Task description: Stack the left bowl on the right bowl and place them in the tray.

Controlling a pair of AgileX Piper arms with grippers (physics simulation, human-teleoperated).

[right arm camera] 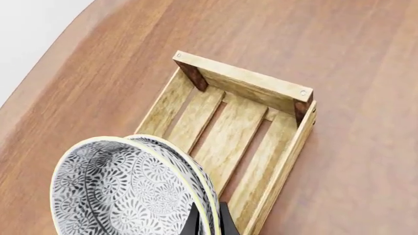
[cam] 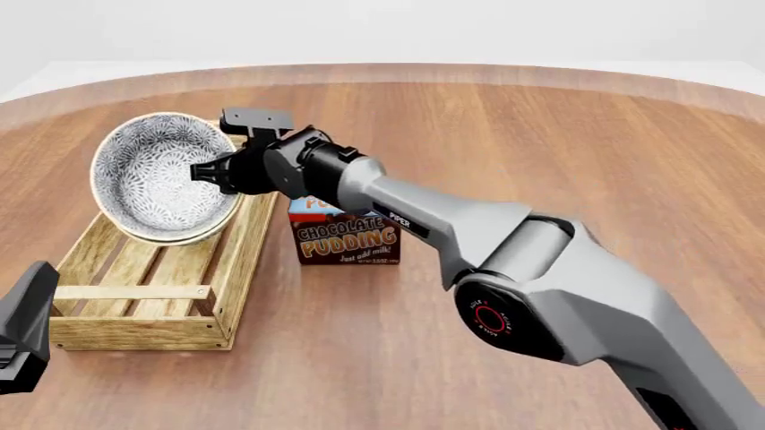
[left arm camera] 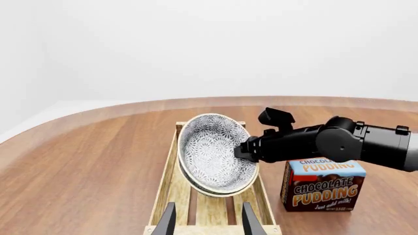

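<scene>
Two flower-patterned bowls are nested, the inner one (cam: pixel 150 175) inside the outer one (cam: pixel 182 236). They are tilted steeply on edge over the far half of the wooden slat tray (cam: pixel 150 309). My right gripper (cam: pixel 206 175) is shut on their shared rim; the right wrist view shows its fingertips (right arm camera: pixel 224 220) pinching the rim of the bowls (right arm camera: pixel 124 191). I cannot tell if the lower edge touches the slats. My left gripper (left arm camera: pixel 207 223) is open and empty above the near end of the tray (left arm camera: pixel 171 183), facing the bowls (left arm camera: pixel 212 149).
A chocolate pudding box (cam: pixel 347 237) stands upright just right of the tray, under my right arm (cam: pixel 478 228). It also shows in the left wrist view (left arm camera: pixel 323 186). The left arm's dark body (cam: pixel 24 331) sits at the front left corner.
</scene>
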